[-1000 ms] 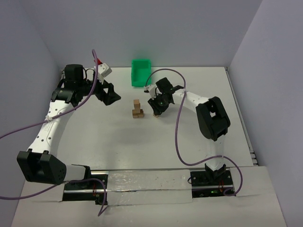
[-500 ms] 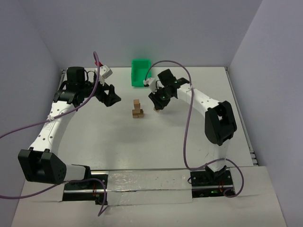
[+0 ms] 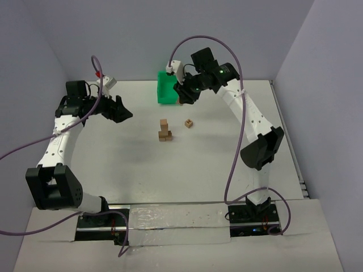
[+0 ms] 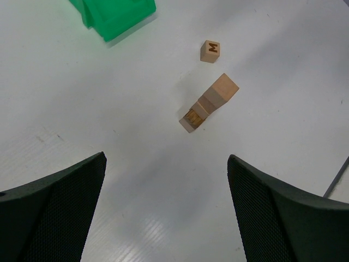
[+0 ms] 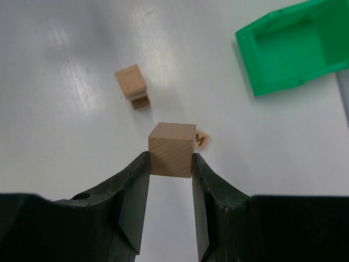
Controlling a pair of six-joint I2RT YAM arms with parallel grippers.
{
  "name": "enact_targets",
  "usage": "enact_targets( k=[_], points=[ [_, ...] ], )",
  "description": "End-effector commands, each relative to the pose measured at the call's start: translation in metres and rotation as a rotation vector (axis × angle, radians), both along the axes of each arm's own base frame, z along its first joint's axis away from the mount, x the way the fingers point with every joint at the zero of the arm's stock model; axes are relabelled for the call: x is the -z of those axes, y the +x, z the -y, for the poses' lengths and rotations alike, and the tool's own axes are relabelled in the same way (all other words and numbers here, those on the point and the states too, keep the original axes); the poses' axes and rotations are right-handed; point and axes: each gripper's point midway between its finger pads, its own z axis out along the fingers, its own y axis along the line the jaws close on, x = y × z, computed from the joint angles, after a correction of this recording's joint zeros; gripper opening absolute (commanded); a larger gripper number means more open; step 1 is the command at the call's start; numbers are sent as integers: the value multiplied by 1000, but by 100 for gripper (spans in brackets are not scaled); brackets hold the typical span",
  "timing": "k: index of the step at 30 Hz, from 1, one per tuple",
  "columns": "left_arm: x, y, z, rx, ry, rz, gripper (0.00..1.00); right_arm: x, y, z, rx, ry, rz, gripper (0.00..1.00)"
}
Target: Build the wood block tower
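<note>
The tower [image 3: 164,130] of tan wood cubes stands mid-table, a narrow column on a wider base; it shows in the left wrist view [image 4: 210,102] and the right wrist view [image 5: 132,84]. A loose cube marked M [image 3: 189,123] lies on the table to its right, also in the left wrist view [image 4: 210,51] and partly hidden in the right wrist view [image 5: 202,140]. My right gripper [image 5: 170,161] is shut on a plain wood cube [image 5: 172,149], held high above the table near the bin. My left gripper [image 3: 120,110] is open and empty, left of the tower.
A green plastic bin [image 3: 168,86] stands at the back of the table, empty as far as the right wrist view [image 5: 294,46] shows. White walls enclose the table at the back and both sides.
My right gripper has risen from the table beside the tower and swung back toward the green bin, carrying a cube; the M cube is left uncovered. My left arm has pulled back leftward.
</note>
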Motion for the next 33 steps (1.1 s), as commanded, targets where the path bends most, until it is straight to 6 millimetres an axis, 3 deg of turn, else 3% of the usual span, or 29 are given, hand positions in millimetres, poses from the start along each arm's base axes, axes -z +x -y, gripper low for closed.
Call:
enact_targets(
  k=[1,15,27,33],
  points=[
    [-20,1,2,47,-71,25,97,6,-7,-14,-73,-43,-25,24],
    [-10,-6,-1,54,-89,11,97,23,-19,-59,-157,-68,-4,22],
    [-9,-8,-3,57,-97,12,97,53,-14,-75,-182,-96,-36,21],
    [-11,-8,-3,61,-103,12,97,59,-14,-81,-187,-82,-56,21]
  ],
)
